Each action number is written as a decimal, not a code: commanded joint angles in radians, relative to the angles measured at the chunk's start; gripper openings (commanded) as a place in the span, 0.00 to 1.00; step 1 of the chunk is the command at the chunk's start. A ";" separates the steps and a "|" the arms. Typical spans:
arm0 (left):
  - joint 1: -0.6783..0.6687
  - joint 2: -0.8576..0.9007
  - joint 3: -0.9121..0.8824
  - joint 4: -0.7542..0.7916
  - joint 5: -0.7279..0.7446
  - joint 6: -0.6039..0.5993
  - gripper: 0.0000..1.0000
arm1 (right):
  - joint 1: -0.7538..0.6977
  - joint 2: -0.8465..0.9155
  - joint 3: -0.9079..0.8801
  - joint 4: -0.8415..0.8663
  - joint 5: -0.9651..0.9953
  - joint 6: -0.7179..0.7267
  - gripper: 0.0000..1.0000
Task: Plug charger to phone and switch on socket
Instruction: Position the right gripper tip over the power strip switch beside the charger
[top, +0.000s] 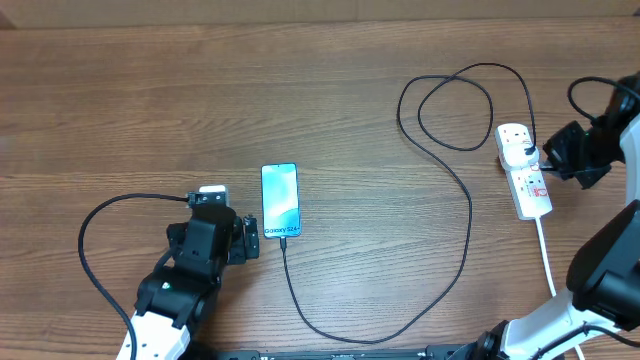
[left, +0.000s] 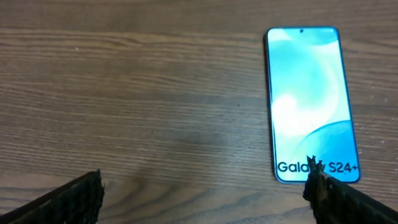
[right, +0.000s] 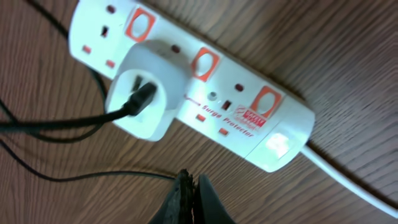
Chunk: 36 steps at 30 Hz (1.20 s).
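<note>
well, phone (top: 280, 200) and socket (top: 524, 170) lie on wood-grain table (top: 150, 100).

Phone (left: 311, 102) screen reads "Galaxy S24+" near the phone's lower edge. Socket (right: 249, 127) casing reads "Surge Protector" in red.

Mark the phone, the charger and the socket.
phone (top: 280, 200), overhead view, middle of its lit screen.
charger (top: 471, 225), overhead view, cable's long stretch right of the phone.
socket (right: 289, 118), right wrist view, white casing near its right end.
</note>
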 joint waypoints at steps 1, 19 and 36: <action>-0.006 0.034 -0.003 0.003 -0.003 -0.013 1.00 | -0.034 0.024 0.033 0.006 -0.017 -0.009 0.04; -0.006 0.158 -0.003 0.004 -0.003 -0.013 1.00 | -0.034 0.129 0.083 0.043 -0.043 -0.034 0.04; -0.006 0.190 -0.003 0.004 -0.003 -0.013 1.00 | -0.032 0.206 0.084 0.072 -0.067 -0.034 0.04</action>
